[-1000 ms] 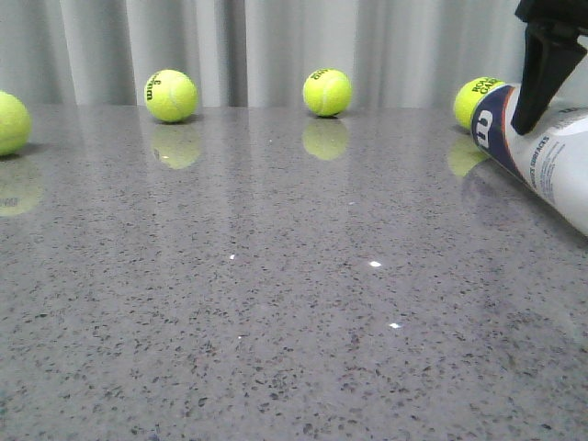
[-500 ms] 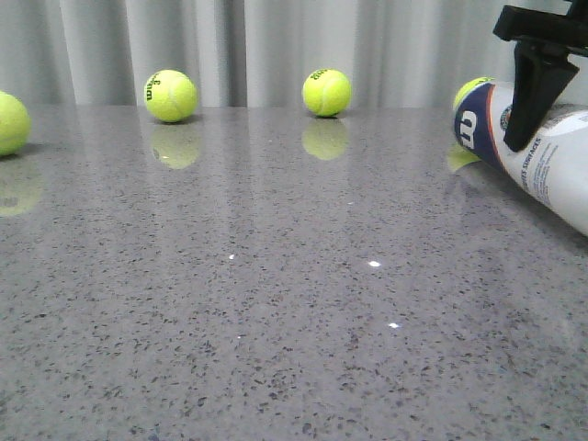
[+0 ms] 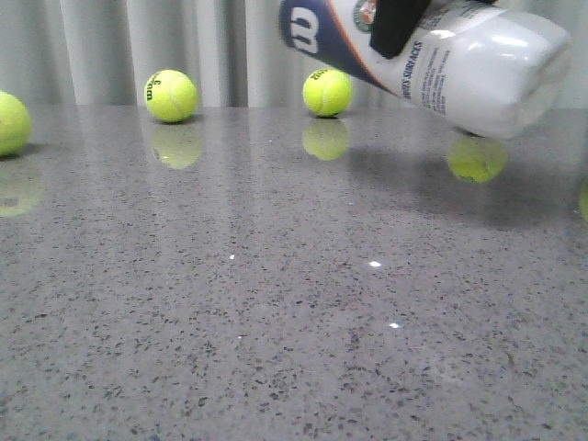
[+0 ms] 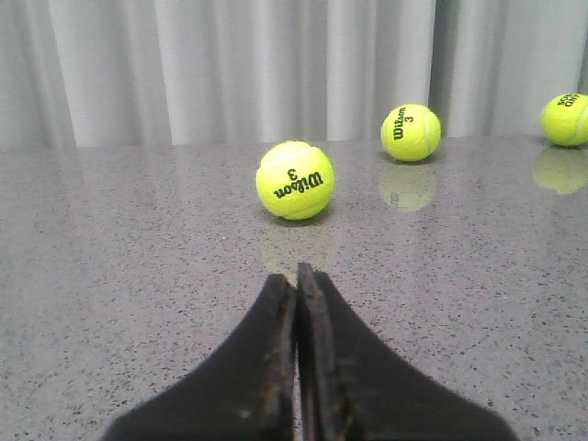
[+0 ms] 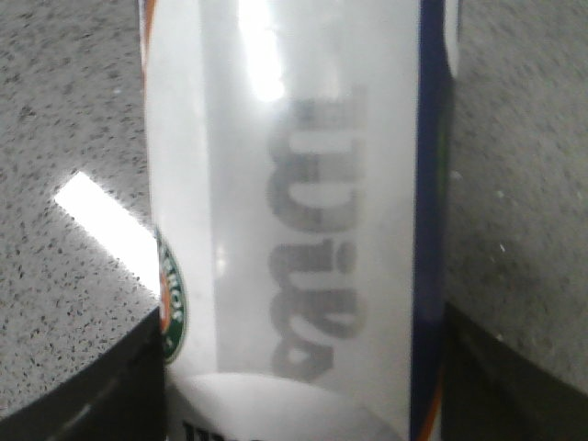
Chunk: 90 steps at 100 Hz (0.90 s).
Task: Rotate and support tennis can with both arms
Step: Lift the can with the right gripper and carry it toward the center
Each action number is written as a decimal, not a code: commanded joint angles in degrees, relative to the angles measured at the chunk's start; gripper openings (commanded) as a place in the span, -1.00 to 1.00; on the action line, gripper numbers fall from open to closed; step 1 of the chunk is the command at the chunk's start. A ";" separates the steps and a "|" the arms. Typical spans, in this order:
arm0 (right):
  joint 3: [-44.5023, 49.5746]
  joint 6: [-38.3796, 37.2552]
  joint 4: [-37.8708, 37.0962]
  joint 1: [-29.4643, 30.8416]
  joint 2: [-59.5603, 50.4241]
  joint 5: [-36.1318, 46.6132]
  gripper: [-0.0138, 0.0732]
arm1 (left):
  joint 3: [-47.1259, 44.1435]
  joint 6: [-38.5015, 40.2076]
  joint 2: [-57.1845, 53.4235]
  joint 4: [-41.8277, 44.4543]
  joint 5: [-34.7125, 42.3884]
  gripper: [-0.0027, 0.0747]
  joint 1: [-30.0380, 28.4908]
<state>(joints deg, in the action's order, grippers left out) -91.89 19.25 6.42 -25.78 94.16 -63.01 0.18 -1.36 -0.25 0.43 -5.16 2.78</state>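
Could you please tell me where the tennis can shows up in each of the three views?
Front view: tennis can at the top right, tilted, lifted off the table, a black finger across it.
Left wrist view: not in it; only balls and the shut left gripper.
Right wrist view: can fills the middle.
Shared landmark: the speckled grey table.

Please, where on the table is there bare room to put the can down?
The near and middle table is bare, bordered behind by two tennis balls and by a ball at the left edge. The right hand holds the tennis can in the air.
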 commanded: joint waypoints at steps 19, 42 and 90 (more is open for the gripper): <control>-4.39 24.09 1.07 -5.52 2.67 0.15 0.16 | -2.77 0.37 -2.21 -0.07 4.82 -0.99 -0.04; -6.53 37.78 1.07 -7.77 7.22 1.73 0.16 | -2.77 0.37 -2.21 -0.07 4.82 -0.99 -0.04; -7.12 38.21 1.35 -7.77 10.89 3.89 0.16 | -2.77 0.37 -2.21 -0.07 4.82 -0.99 -0.04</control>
<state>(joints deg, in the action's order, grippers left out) -97.16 56.80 6.65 -33.71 108.00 -60.77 0.18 -1.36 -0.25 0.43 -5.16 2.78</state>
